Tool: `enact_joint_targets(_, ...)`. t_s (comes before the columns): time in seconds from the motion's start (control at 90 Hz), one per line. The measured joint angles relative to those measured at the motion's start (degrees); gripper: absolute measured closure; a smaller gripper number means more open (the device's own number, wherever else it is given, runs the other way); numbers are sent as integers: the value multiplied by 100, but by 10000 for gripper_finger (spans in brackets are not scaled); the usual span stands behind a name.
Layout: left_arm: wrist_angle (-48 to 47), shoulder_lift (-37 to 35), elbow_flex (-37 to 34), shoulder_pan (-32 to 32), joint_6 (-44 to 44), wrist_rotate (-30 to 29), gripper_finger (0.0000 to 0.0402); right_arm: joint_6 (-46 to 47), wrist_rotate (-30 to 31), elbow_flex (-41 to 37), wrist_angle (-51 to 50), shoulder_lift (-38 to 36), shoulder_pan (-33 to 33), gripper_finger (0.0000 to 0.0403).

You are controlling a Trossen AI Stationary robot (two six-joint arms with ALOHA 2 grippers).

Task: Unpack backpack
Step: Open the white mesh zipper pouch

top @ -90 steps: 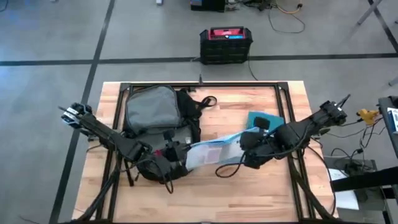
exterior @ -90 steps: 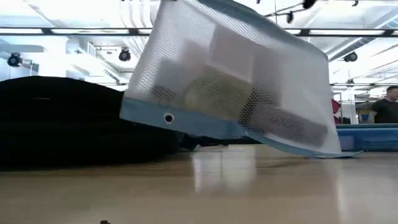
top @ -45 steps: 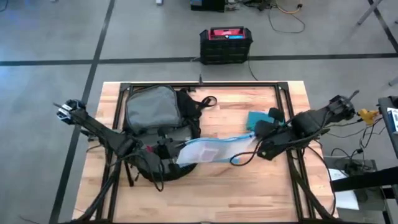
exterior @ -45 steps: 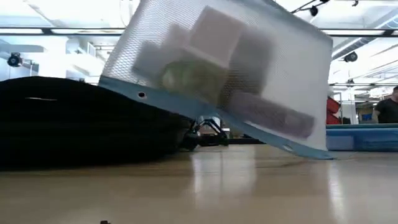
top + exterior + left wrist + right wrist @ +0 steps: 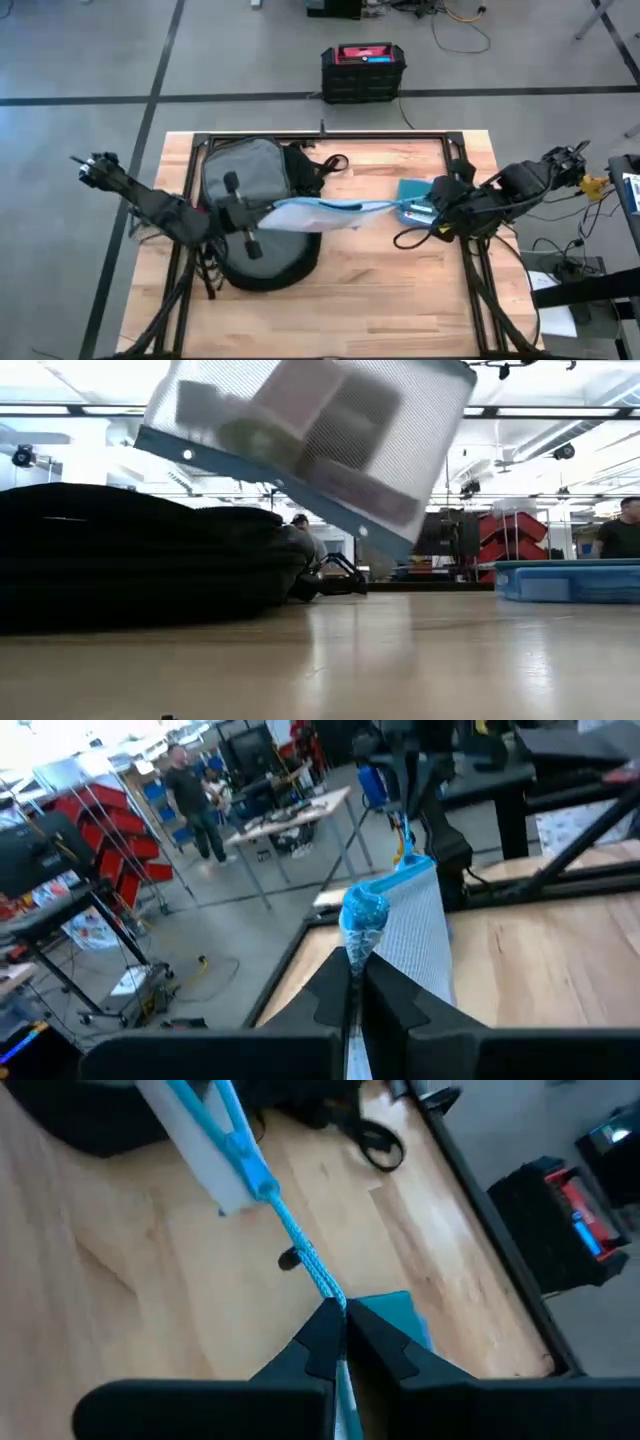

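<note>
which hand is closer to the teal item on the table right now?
Right. The right hand sits at the edge of the teal item, shut on the mesh pouch. The left hand grips the pouch's other end, over the backpack.

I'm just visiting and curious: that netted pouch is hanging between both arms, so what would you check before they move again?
1. Left end effector shut on mesh pouch: ok.
2. Right end effector shut on the pouch's blue edge: ok.
3. Pouch lifted off the table: ok.
4. Pouch clear of the backpack: cannot tell, it hangs above it.
5. Teal item clear of a set-down spot: cannot tell.
</note>
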Motion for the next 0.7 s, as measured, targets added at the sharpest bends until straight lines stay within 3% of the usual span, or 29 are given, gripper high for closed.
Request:
enact_joint_targets(0.133, 356, -20, 0, 366, 310, 399, 402, 215, 464, -194, -12, -179, -1, 403)
enact_joint_targets(0.278, 698, 467, -34, 1317, 315, 2035, 402, 478, 702, -487, 69, -214, -1, 403)
enact_joint_targets(0.367, 970, 963, -44, 1836, 301, 2741, 402, 561, 699, -733, 180, -177, -1, 403)
enact_joint_targets(0.544, 1710, 1962, -39, 2298, 264, 4499, 402, 787, 704, -1137, 513, -179, 2, 403)
enact_joint_targets(0.7, 1889, 2570, -42, 2154, 235, 4742, 402, 868, 612, -1326, 542, -179, 2, 403)
